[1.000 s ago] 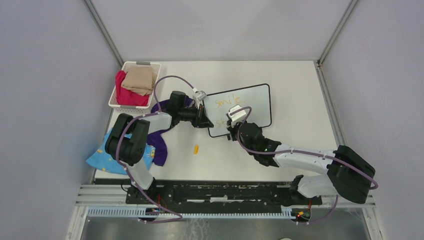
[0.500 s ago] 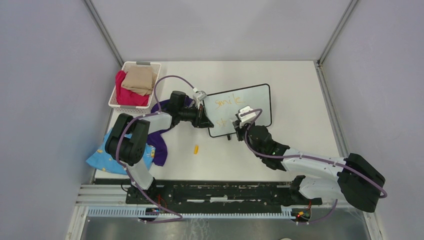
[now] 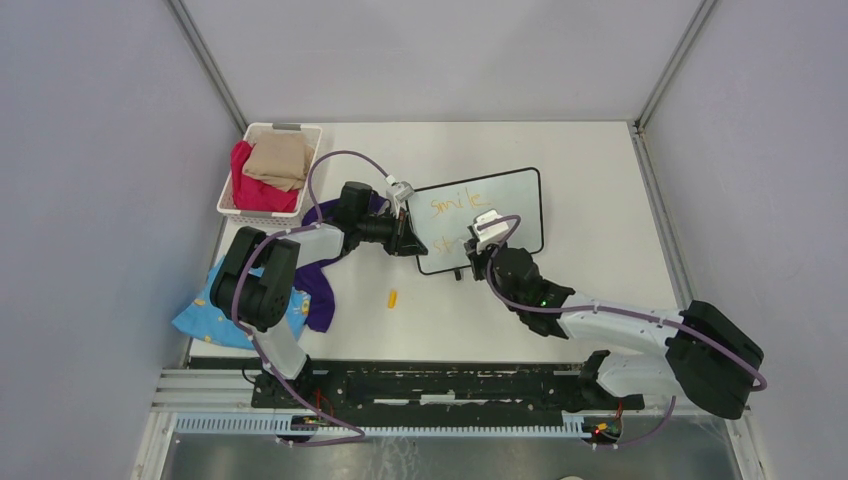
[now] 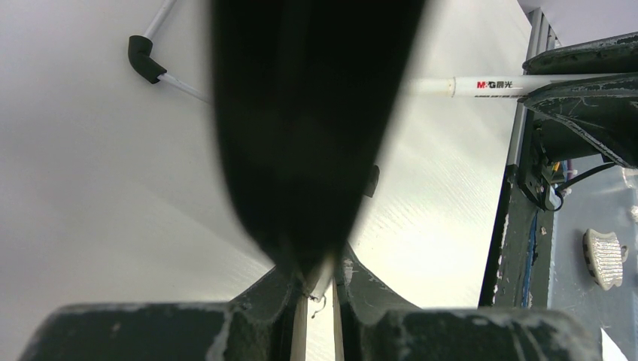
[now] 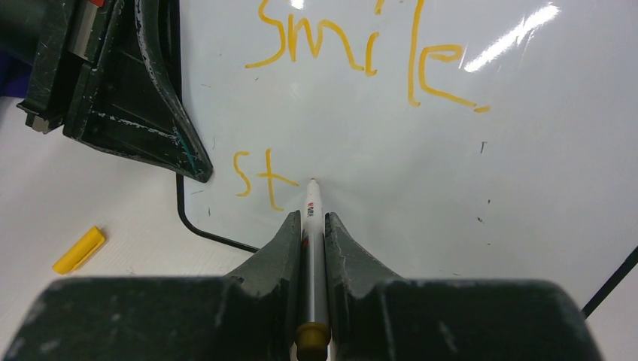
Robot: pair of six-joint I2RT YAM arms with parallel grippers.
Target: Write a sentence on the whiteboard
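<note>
Midway through the second line, with the marker tip on the board.

The right gripper pinches a marker tight, its tip touching the whiteboard, which lies flat around the middle of the table. Of the sentence, "smile" stands whole on the far line and only "st" on the near one, with the tip just right of the "t". The left gripper is pressed together on the board's left edge. As I judge it, the next letter wants light, even pressure and strokes sized to match "st", running rightward on a level line. Meanwhile the left claw must hold firm so the board cannot skid. At the far left, a white basket holds a pink cloth with a tan cloth on top. A yellow cap lies loose near the board's near-left corner.
</note>
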